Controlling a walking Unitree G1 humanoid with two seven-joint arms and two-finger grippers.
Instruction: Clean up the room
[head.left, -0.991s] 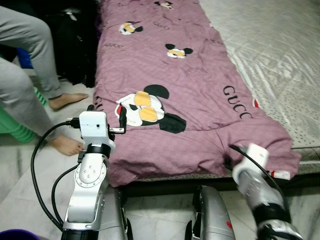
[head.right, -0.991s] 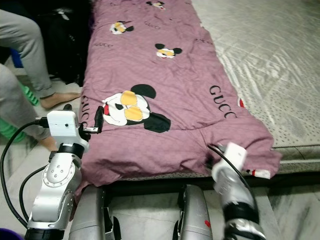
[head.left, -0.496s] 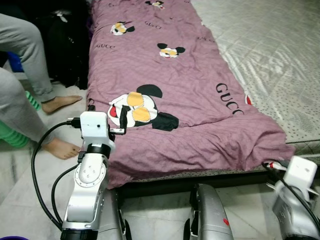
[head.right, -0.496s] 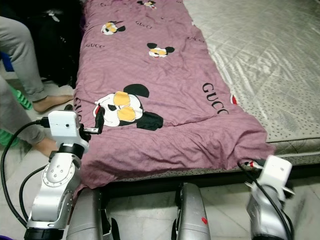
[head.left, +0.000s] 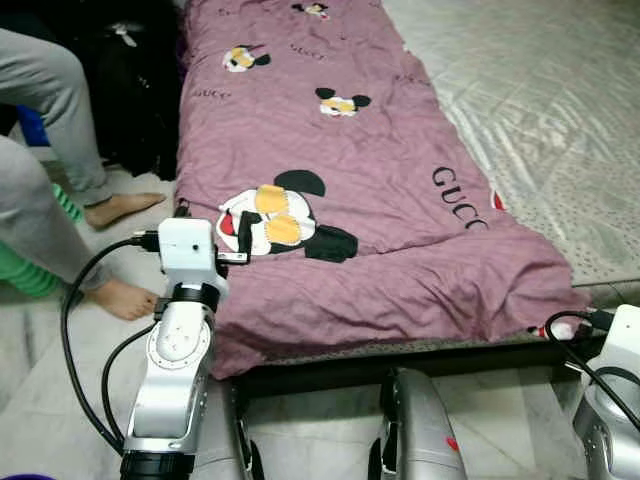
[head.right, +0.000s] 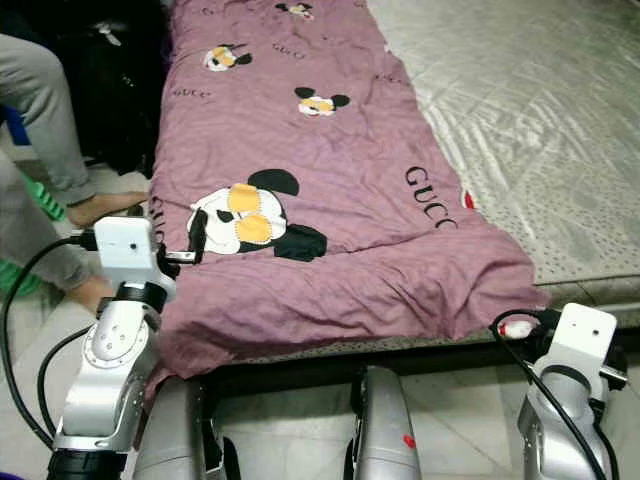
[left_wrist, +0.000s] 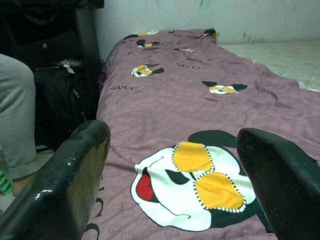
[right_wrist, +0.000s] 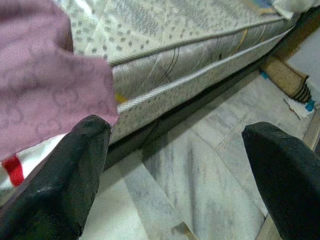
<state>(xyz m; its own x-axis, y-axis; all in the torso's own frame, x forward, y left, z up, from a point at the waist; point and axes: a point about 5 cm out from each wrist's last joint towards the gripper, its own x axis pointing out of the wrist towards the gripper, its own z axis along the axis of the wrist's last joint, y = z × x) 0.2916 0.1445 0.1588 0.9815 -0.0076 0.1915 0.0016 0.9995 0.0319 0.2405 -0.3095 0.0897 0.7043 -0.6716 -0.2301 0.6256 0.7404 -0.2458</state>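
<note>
left gripper (left_wrist: 170, 175) is spread wide over the purple blanket (head.left: 370, 180); right gripper (right_wrist: 175, 165) is released beside the mattress (right_wrist: 190, 55).

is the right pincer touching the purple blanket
Apart. In the right wrist view the right pincer is open, with only floor between its fingers; the purple blanket hangs off the mattress beyond the fingertips.
</note>
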